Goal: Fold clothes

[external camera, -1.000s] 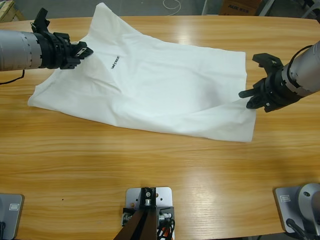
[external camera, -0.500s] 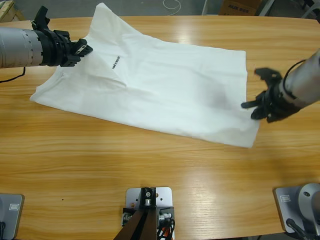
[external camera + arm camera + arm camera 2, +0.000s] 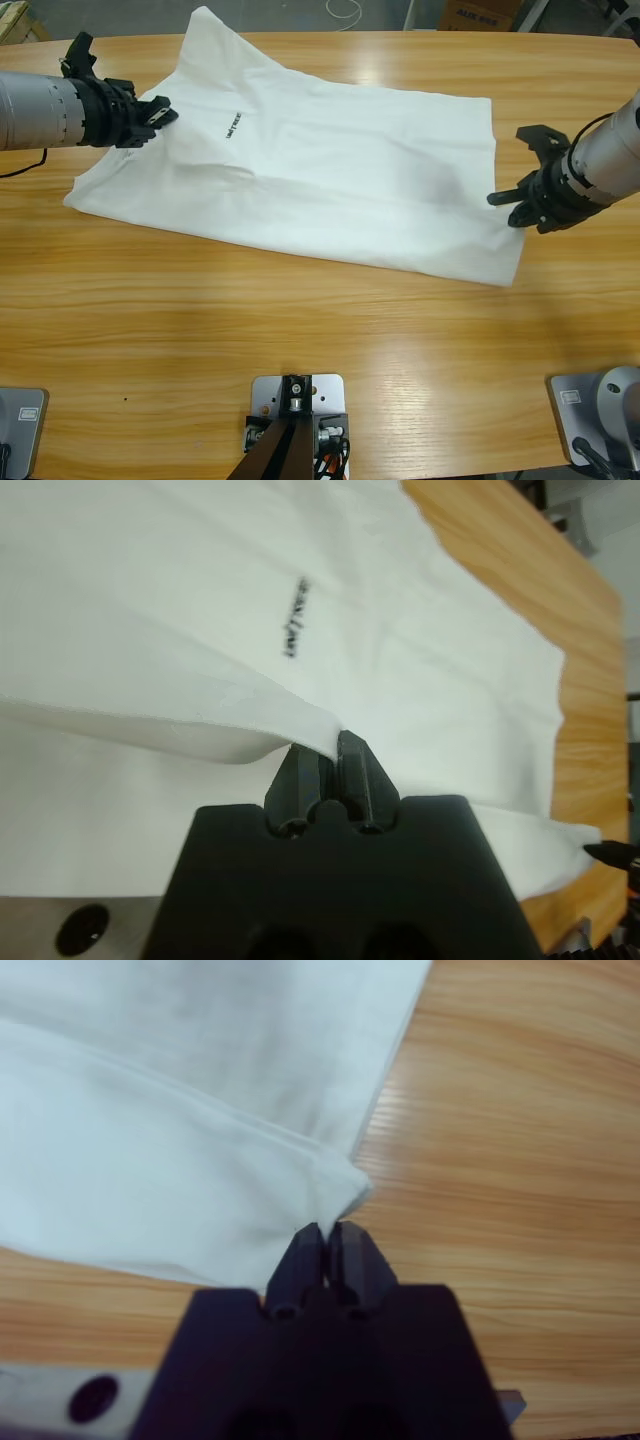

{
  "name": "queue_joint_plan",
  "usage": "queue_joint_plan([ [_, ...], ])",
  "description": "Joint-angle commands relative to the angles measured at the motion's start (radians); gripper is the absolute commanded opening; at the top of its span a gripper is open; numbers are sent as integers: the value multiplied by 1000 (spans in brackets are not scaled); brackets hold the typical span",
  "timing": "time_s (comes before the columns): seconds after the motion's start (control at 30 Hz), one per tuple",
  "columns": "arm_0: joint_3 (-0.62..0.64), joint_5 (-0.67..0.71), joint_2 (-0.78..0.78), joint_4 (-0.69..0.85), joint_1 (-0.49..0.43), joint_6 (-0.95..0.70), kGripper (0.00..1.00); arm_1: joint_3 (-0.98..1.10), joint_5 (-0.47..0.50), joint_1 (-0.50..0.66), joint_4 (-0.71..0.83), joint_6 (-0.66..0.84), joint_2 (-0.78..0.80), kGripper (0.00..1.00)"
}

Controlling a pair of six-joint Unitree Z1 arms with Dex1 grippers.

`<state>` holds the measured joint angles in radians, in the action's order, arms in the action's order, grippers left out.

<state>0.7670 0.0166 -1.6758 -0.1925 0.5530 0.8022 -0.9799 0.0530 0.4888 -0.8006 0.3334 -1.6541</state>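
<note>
The white T-shirt (image 3: 310,175) lies spread almost flat on the wooden desk (image 3: 300,330), with its long axis running across the desk from left to right and tilted slightly, so the collar end sits higher in the high view than the hem end. The collar end, marked by the small dark label (image 3: 229,125), points toward the left arm; the hem points toward the right arm. The left hand (image 3: 152,112) is clamped on a raised fold of fabric at the collar and shoulder region, jaws pressed together with cloth between them (image 3: 330,748). The right hand (image 3: 522,200) is closed narrow at the near hem corner (image 3: 340,1185); the right wrist view shows the fabric just at the jaw tips, and a firm pinch appears likely but is not certain. The step in hand is judged to be tensioning the garment before a fold. To do it well, confirm both pinches, draw the two ends apart evenly along the long axis, keep both hands low, and avoid twisting the soft fabric.
</note>
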Motion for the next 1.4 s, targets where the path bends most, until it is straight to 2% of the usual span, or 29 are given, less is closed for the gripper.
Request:
queue_joint_plan([
  [0.03,-15,-29,-3,36,-3,12,0,3,5,-13,11,-13,-38,0],
  [0.2,9,-28,-19,34,5,17,0,4,27,-16,27,-21,-39,5],
  [0.23,12,-27,-22,34,6,20,0,2,31,-16,27,-21,-47,114],
  [0.33,5,-29,-26,36,17,45,0,-10,63,-16,26,-4,-81,838],
  [0.37,-2,-33,-25,36,22,62,0,-14,65,-16,25,5,-85,972],
  [0.4,-7,-37,-25,44,30,80,0,-19,65,-16,23,8,-87,999],
  [0.63,-17,-57,-29,164,79,210,0,-20,94,-16,1,45,-105,1000],
  [0.83,-17,-57,-32,229,89,246,0,-20,93,-9,1,50,-97,1000],
  [1.3,-17,-49,-96,264,145,362,27,-20,94,31,-9,67,-76,1000],
  [1.33,-16,-49,-96,275,145,365,223,-20,94,31,-11,67,-77,1000],
  [1.37,-14,-51,-94,286,145,366,513,-19,94,31,-12,67,-77,1000],
  [1.4,-12,-53,-89,302,145,369,721,-19,95,31,-13,67,-76,1000],
])
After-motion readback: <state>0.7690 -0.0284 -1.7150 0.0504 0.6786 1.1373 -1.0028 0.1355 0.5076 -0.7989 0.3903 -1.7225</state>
